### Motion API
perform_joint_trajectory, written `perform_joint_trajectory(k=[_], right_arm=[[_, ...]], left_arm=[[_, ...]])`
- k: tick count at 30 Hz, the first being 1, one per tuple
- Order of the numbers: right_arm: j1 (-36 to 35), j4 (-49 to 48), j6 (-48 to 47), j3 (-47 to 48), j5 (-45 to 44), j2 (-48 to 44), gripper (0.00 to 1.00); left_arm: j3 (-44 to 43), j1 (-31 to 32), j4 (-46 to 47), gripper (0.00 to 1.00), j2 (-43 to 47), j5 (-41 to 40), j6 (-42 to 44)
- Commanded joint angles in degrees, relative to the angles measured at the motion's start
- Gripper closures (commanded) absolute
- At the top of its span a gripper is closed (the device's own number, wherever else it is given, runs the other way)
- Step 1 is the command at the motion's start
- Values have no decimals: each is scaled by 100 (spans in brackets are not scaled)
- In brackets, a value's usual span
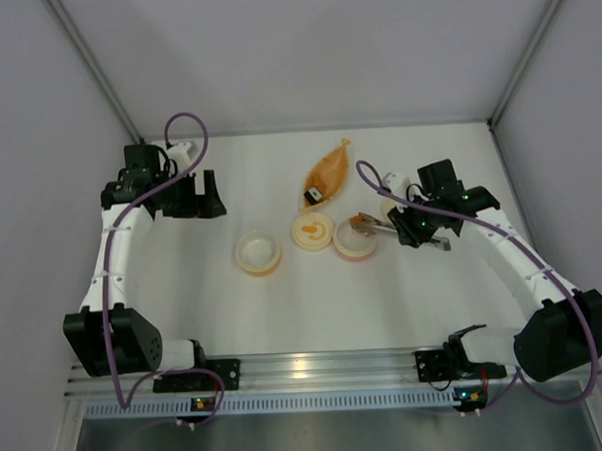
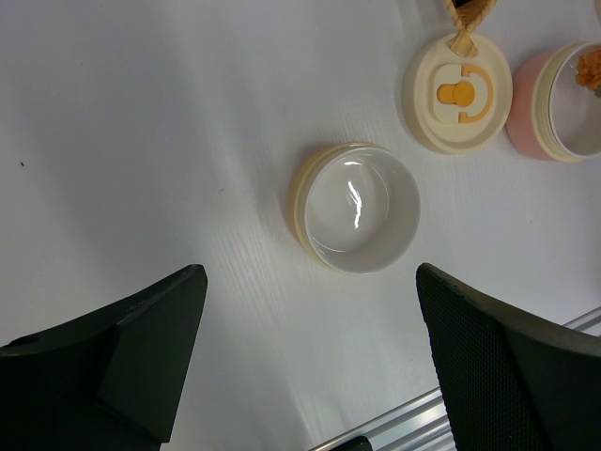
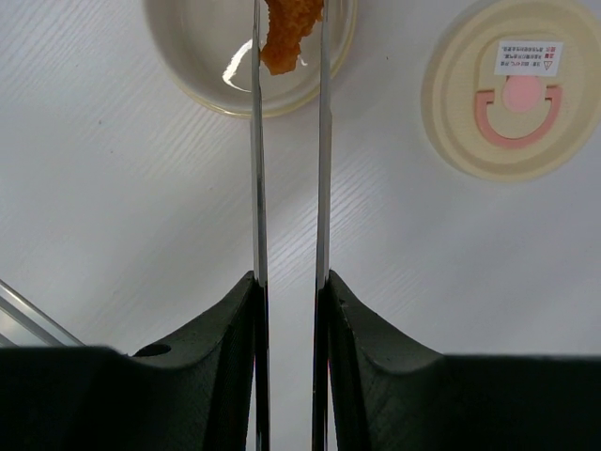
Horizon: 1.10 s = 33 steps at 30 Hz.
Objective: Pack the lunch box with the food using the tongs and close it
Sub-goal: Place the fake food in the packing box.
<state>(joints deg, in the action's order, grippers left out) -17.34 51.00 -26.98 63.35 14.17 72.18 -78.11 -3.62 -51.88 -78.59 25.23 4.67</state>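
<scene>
Overhead view: your right gripper [image 1: 420, 229] was closed on the slim grey metal V-shaped tongs [image 1: 378, 223], whose tips reached over the round pink lunch-box tub [image 1: 354, 243]. The tiny black block with a white patch [image 1: 313, 195] lay on the long orange leaf-shaped tray [image 1: 331, 170], not yet packed. Your left gripper [image 1: 203, 197] hung well apart, to the left. Left wrist view: its jaws stood wide open and empty above the round yellow-walled bowl [image 2: 357, 209], with the round cream lid with an orange handle [image 2: 457, 92] near it. Right wrist view: the tong arms were pinched between the black fingers [image 3: 216, 329] and nipped the orange lump of food [image 3: 286, 33] by its edges only, over the tub's mouth but toward one side. Risks noted: a release that far off centre could land the lump on the rim or the table. A slackening grip could let the tongs twist or slide. The lump could cling to one arm. The round cream lid with a pink ring handle [image 3: 512, 99] lay near enough that you could knock it on withdrawal.
</scene>
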Motion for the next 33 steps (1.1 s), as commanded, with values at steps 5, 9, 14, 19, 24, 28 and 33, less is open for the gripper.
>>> perform_joint_trajectory(k=[5,9,14,19,24,28,33], right_arm=[[3,-556,-228,-95,50,147,99],[-6,-609,-290,-121,-28,191,93],[-15,-653,-369,-165,-108,209,84],[-15,-627,-492,-157,-196,226,79],[-15,-539,-519,-78,-178,217,69],[-32,-416,-484,45,-90,200,58],[-23,-188,-404,335,6,173,54]], left_arm=[[67,-34,160,2,72,52,105],[67,-34,178,2,63,43,113],[85,-34,187,2,54,43,105],[76,-25,187,2,63,43,122],[67,-34,169,2,63,43,122],[50,-34,152,2,72,43,131],[15,-25,134,2,89,69,122]])
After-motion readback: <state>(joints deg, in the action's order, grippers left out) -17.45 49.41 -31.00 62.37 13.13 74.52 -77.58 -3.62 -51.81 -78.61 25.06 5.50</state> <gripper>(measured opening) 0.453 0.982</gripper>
